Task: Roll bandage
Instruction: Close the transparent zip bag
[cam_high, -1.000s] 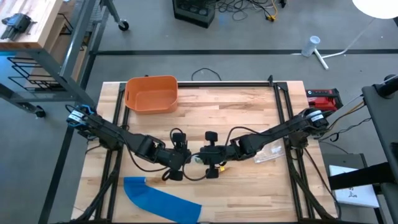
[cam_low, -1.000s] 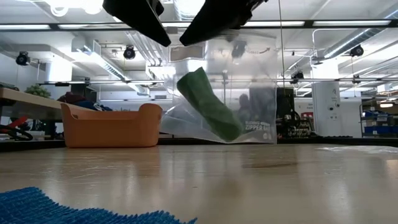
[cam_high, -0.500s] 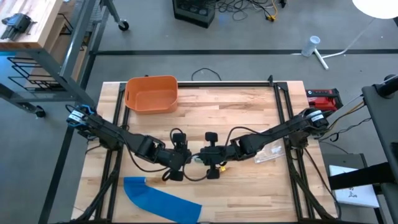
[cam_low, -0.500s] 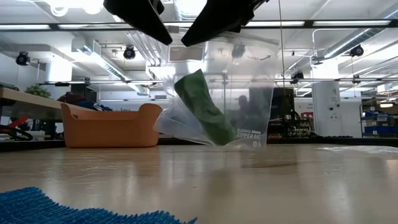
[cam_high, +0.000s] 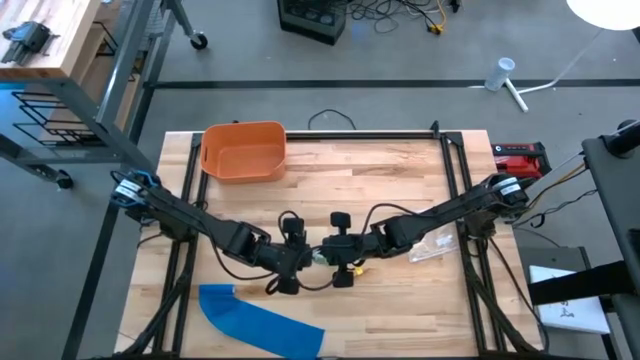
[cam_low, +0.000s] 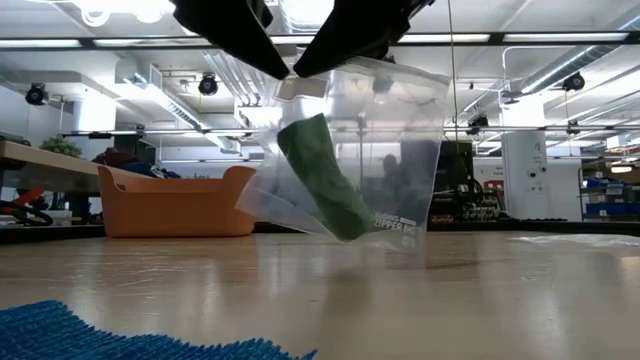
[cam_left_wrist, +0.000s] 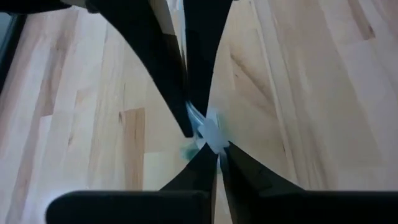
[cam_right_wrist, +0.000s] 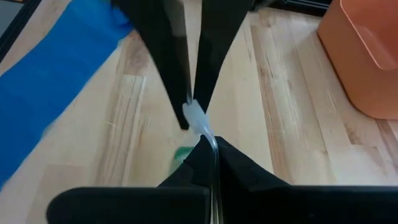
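A clear zip bag (cam_low: 390, 140) with a green rolled bandage (cam_low: 320, 180) inside hangs above the table's middle. My left gripper (cam_high: 300, 257) and my right gripper (cam_high: 330, 256) meet tip to tip over it, and both are shut on its top edge. In the low view the left gripper (cam_low: 283, 68) comes in from the upper left and the right gripper (cam_low: 303, 68) from the upper right. The bandage leans slantwise inside the bag, with its lower end in the bottom of the bag. My left gripper pinches the bag's top edge (cam_left_wrist: 210, 132) between its two fingers, coming slanted down from the table's left. The bag hangs below, tilted and clear of the table. My right gripper pinches the same top edge (cam_right_wrist: 194, 116) right beside the left one, coming from the table's right. The bag hangs below it.
An orange basket (cam_high: 243, 150) stands at the far left. A blue cloth (cam_high: 260, 320) lies at the near left edge. Another clear bag (cam_high: 435, 245) lies at the right under my right arm. A red box (cam_high: 520, 158) sits off the table's far right corner.
My left gripper has gone a little toward the table's right, closer to my right gripper. The hanging bag has tipped further: its top edge slants down to the right, and its lower corner has swung left and lower. It stays clear of the table.
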